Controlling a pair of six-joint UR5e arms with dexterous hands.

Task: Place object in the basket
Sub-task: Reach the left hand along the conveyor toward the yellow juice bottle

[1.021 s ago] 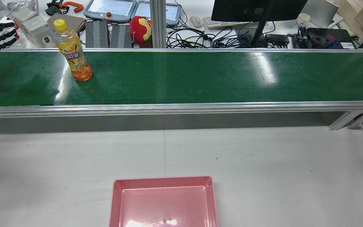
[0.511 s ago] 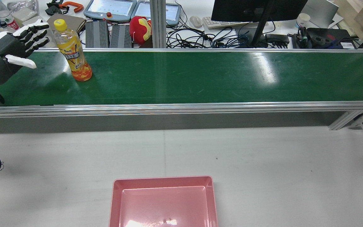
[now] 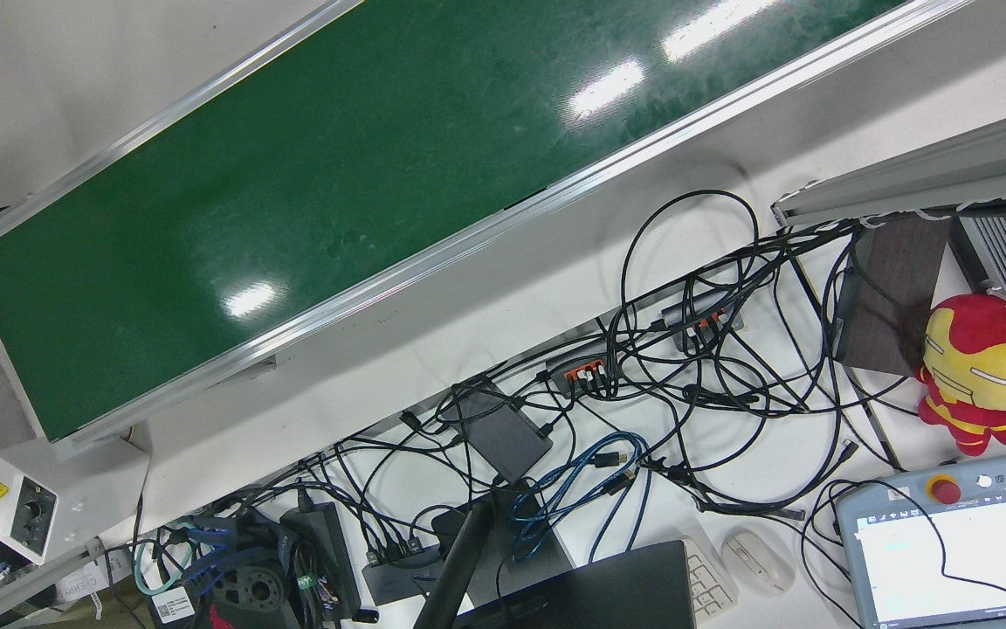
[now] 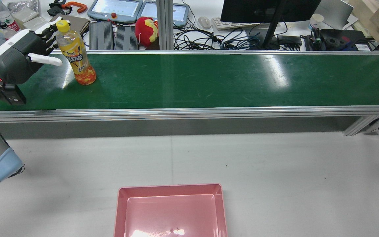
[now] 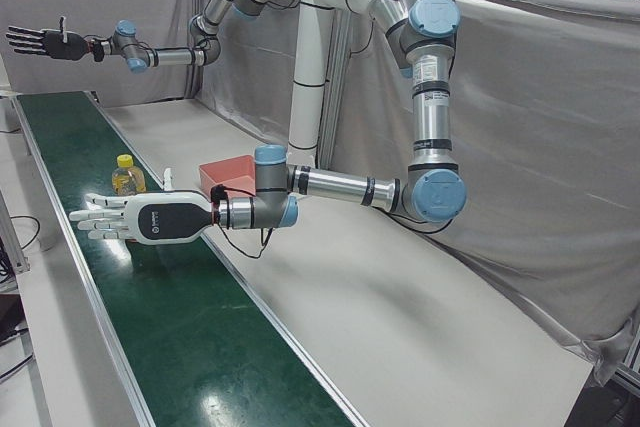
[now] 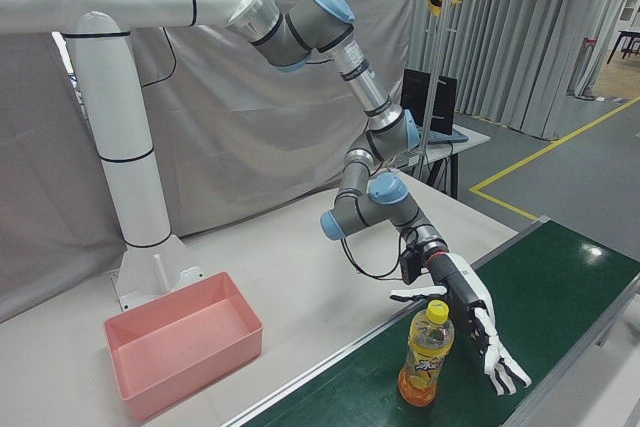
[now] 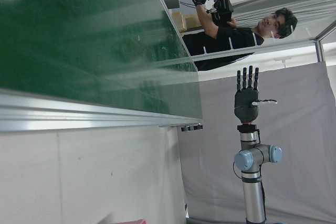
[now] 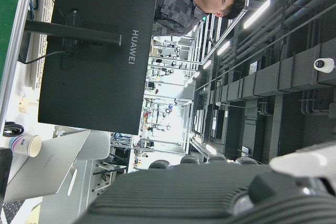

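An orange-drink bottle (image 4: 77,57) with a yellow cap stands upright on the green conveyor belt (image 4: 209,79), near its left end. It also shows in the left-front view (image 5: 125,179) and the right-front view (image 6: 424,352). My left hand (image 4: 25,56) is open and level right beside the bottle, its thumb (image 4: 46,60) on the near side and its fingers (image 4: 46,31) by the cap; I cannot tell if they touch. The hand also shows in the side views (image 5: 130,219) (image 6: 470,322). My right hand (image 5: 45,42) is open, raised high and empty. The pink basket (image 4: 120,210) sits empty on the white table.
The belt's aluminium rail (image 4: 189,113) runs between the belt and the white table (image 4: 275,164). Beyond the belt a desk holds a monitor (image 4: 268,10), cables (image 3: 686,367), teach pendants (image 4: 115,10) and a red plush toy (image 4: 146,31).
My left hand has moved right along the belt from the view's left edge up to the bottle. The bottle and the basket have not moved.
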